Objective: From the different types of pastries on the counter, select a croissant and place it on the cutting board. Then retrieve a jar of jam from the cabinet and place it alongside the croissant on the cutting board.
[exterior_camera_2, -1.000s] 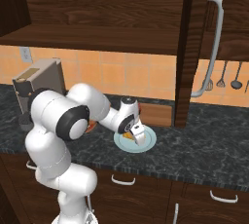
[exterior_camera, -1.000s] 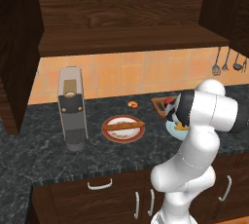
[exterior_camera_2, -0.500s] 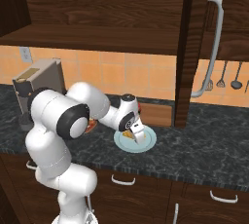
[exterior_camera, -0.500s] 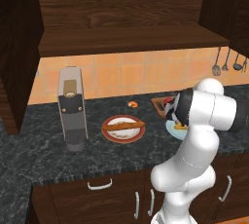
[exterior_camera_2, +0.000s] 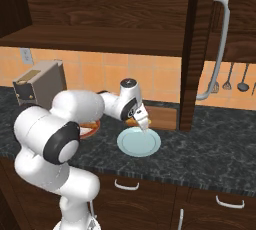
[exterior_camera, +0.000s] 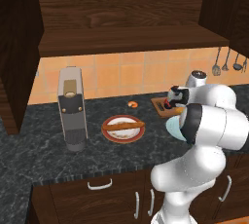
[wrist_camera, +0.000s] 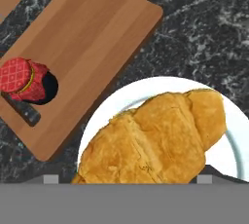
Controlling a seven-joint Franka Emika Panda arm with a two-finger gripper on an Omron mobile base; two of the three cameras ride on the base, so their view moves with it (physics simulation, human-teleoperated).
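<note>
A golden croissant (wrist_camera: 155,140) is held above a pale blue plate (wrist_camera: 228,145) on the dark counter (wrist_camera: 204,28). My gripper (wrist_camera: 127,177) is holding it. Its jaws stand wide, one on each side of the croissant, and grip it. Beside the plate lies the reddish-brown cutting board (wrist_camera: 87,47). The jar of jam (wrist_camera: 24,79), with its red lid, stands on the board near one edge. From the base, the hand (exterior_camera: 177,96) is over the plate (exterior_camera: 171,127) next to the board (exterior_camera: 159,105). The gripper (exterior_camera_2: 143,123) points down at the plate (exterior_camera_2: 139,144).
A round red plate (exterior_camera: 109,131) carries a long brown stick pastry (exterior_camera: 124,126) left of the pale plate. A tiny orange curl (exterior_camera: 132,104) lies behind it. A tall grey appliance (exterior_camera: 72,108) stands further left. The open wall cabinet (exterior_camera: 126,28) hangs above, its door (exterior_camera_2: 210,49) swung out.
The hand has risen from the pale plate with the croissant. The plates, board and jar have not moved.
</note>
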